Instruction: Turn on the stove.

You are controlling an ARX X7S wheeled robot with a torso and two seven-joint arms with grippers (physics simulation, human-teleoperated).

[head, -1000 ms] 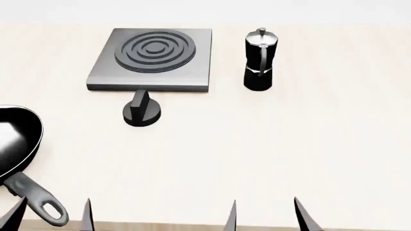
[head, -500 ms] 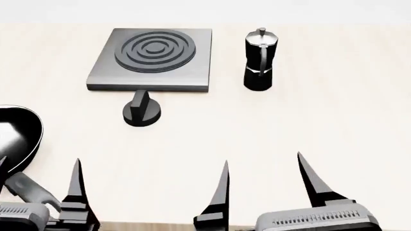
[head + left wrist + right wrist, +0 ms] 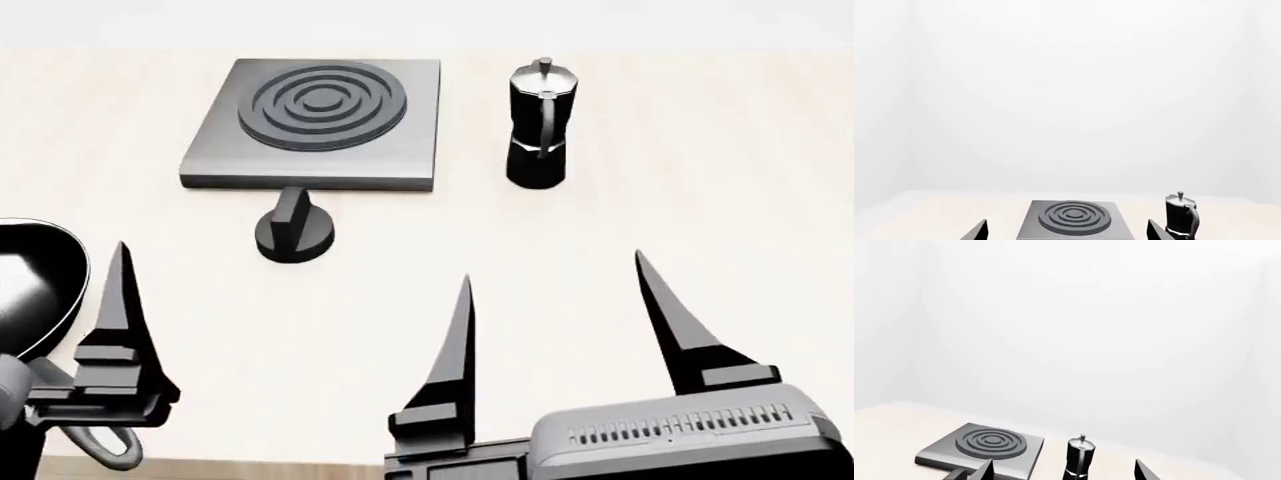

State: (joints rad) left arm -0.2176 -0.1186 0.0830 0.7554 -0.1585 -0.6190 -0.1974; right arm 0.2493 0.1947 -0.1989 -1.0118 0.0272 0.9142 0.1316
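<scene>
Stove [image 3: 318, 125] sits upper left of the head view; its knob [image 3: 295, 229] lies just below the slab's front edge. Right gripper [image 3: 550, 285], lower right, spread wide, holding nothing, well short of the knob. Left gripper: one finger [image 3: 120, 320] visible lower left; the left wrist view shows it open wide.

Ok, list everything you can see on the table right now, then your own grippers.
stove: one, grey slab with dark rings, far side of the table
knob: one, black, just in front of the stove
moka pot: one, black with silver lid, right of the stove
frying pan: one, black, left edge, partly cut off
table: one, light wood
left gripper: black, near left, over the pan, open
right gripper: black, near right, open, empty
</scene>
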